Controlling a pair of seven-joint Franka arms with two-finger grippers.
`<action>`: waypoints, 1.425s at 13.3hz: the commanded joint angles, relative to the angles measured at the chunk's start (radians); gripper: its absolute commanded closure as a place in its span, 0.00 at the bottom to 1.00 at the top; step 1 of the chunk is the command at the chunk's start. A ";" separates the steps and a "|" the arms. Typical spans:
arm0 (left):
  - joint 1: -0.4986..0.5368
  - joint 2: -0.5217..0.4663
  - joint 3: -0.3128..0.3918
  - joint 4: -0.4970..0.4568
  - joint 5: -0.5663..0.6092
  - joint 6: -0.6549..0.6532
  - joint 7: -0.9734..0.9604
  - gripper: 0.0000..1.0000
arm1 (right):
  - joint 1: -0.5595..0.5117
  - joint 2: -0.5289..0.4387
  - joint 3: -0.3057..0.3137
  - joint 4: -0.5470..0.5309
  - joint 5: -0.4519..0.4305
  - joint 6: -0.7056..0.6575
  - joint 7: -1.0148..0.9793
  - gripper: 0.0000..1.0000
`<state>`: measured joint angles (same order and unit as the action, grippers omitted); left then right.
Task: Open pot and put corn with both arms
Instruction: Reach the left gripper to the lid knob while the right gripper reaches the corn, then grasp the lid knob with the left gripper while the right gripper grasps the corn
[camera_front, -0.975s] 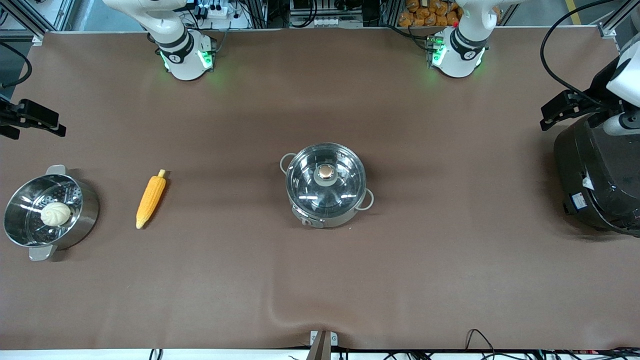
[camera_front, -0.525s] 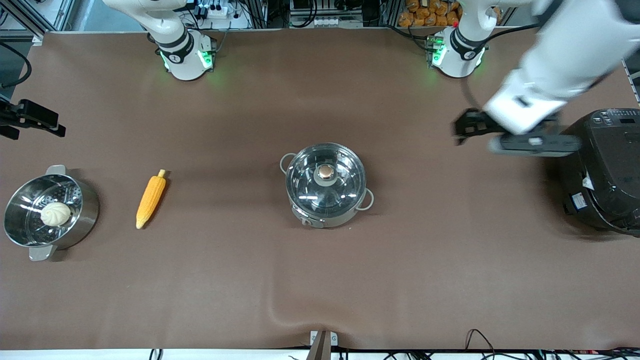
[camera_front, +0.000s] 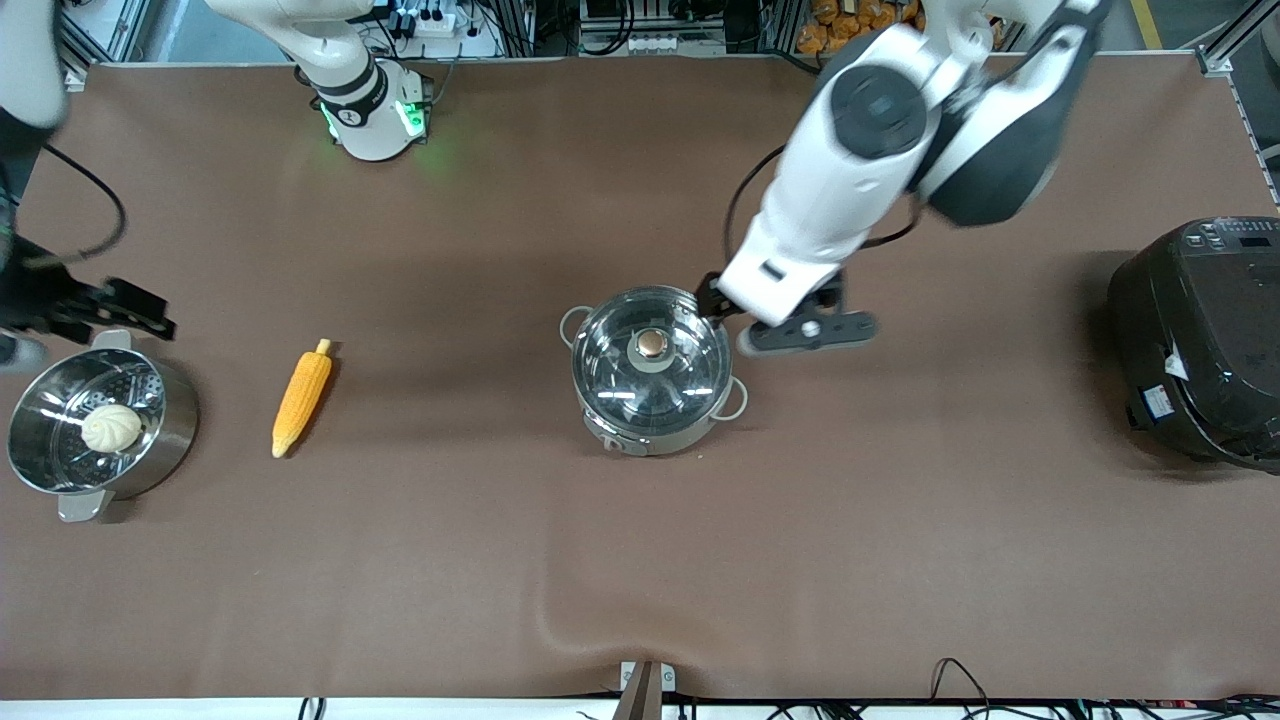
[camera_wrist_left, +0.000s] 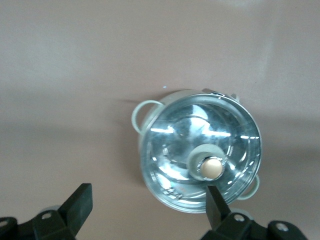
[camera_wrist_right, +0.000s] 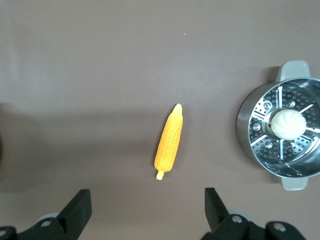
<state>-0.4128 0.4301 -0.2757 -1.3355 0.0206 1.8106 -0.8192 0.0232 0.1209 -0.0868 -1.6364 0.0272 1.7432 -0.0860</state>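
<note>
Front view: the pot (camera_front: 651, 370) stands mid-table with its glass lid (camera_front: 650, 360) on and the copper knob (camera_front: 651, 343) at the centre. The left gripper (camera_front: 722, 300) hangs over the pot's rim on the side toward the left arm's end of the table — not touching the knob. The corn (camera_front: 301, 398) lies on the brown table (camera_front: 640, 560) toward the right arm's end, apart from everything, stem stub pointing away from the front camera. Beside it, closer to the table's edge, sits the steamer pot (camera_front: 98, 424) with a bun (camera_front: 111, 427) inside. The right gripper (camera_front: 125, 305) is in the air over the table just beside the steamer's rim. The black cooker (camera_front: 1198, 342) stands at the left arm's end. Open cloth surrounds pot and corn on all sides.

Left wrist view: fingers (camera_wrist_left: 76, 202) spread wide, nothing between them; pot and lidded knob below.

Right wrist view: fingers (camera_wrist_right: 215, 205) spread wide and empty, above bare cloth with the corn and steamer in sight.

Change from half a second ago: the left arm has swung in from near the cooker to the pot, and the right gripper has shifted toward the steamer. Pot, corn, steamer unmoved.
</note>
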 joint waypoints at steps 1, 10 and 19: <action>-0.081 0.055 0.048 0.053 0.051 0.018 -0.078 0.00 | -0.005 -0.052 -0.002 -0.216 -0.026 0.117 0.096 0.00; -0.210 0.150 0.113 0.052 0.061 0.127 -0.166 0.00 | -0.031 0.135 -0.001 -0.534 -0.012 0.542 0.350 0.00; -0.239 0.213 0.112 0.050 0.073 0.187 -0.136 0.00 | 0.018 0.303 -0.001 -0.599 0.148 0.826 0.339 0.00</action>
<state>-0.6402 0.6249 -0.1750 -1.3128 0.0672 1.9916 -0.9625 0.0430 0.4357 -0.0847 -2.2413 0.1495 2.5749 0.2605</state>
